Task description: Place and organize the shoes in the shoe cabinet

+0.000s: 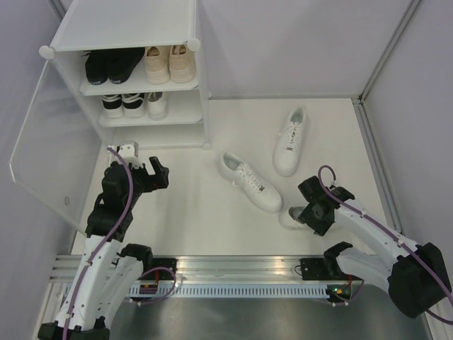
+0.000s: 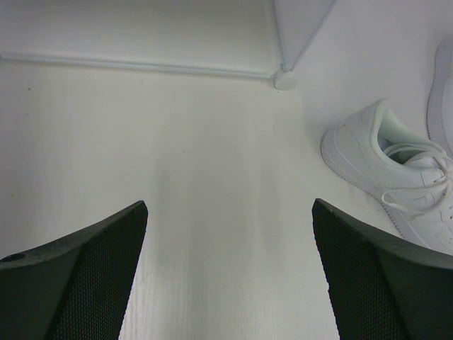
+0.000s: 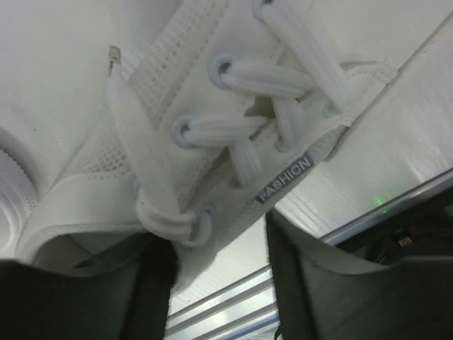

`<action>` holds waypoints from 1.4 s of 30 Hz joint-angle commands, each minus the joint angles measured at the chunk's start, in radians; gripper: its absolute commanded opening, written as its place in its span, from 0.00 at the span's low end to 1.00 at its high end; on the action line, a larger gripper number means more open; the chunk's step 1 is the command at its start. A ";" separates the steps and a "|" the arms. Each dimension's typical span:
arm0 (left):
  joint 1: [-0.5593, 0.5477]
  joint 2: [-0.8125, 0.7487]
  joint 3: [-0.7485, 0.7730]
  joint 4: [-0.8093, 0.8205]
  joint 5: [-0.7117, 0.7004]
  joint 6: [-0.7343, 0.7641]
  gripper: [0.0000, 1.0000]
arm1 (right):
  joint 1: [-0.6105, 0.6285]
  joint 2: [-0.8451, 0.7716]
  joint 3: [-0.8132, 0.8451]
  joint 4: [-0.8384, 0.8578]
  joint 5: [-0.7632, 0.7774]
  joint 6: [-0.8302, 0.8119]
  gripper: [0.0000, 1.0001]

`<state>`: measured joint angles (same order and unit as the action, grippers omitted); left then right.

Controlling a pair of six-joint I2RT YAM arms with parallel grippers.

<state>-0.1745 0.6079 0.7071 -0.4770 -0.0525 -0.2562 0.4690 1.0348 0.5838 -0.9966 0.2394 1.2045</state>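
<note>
The shoe cabinet (image 1: 127,28) stands at the far left with its frosted door (image 1: 49,149) swung open. Inside are a black pair (image 1: 110,65) and a beige pair (image 1: 170,62) on one shelf. A black-and-white pair (image 1: 122,104) and a white shoe (image 1: 157,104) sit one shelf below. Two white shoes (image 1: 249,180) (image 1: 290,140) lie on the floor. My right gripper (image 1: 306,212) (image 3: 218,244) is down over a third white shoe (image 1: 289,217) (image 3: 233,120). Its fingers straddle the laced side, with a gap still showing. My left gripper (image 1: 145,164) (image 2: 229,205) hangs open over bare floor.
The cabinet's bottom corner connector (image 2: 285,79) is ahead of the left gripper, with a white shoe (image 2: 382,152) to its right. A metal rail (image 1: 241,273) runs along the near edge, close behind the right gripper. Grey walls close in both sides.
</note>
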 commanded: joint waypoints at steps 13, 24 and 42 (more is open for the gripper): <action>-0.003 0.006 -0.003 0.017 -0.024 0.020 1.00 | 0.016 0.005 0.327 -0.017 0.297 -0.185 0.01; 0.000 0.004 -0.001 0.008 -0.084 0.009 1.00 | 0.460 0.448 0.950 0.059 0.385 -0.448 0.01; 0.006 -0.008 0.000 -0.012 -0.208 -0.021 1.00 | 0.614 1.063 1.240 0.437 0.242 -0.516 0.01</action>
<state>-0.1741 0.5953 0.7067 -0.4850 -0.2390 -0.2569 1.0782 2.0312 1.7264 -0.6399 0.4446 0.6727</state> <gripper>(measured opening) 0.994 0.036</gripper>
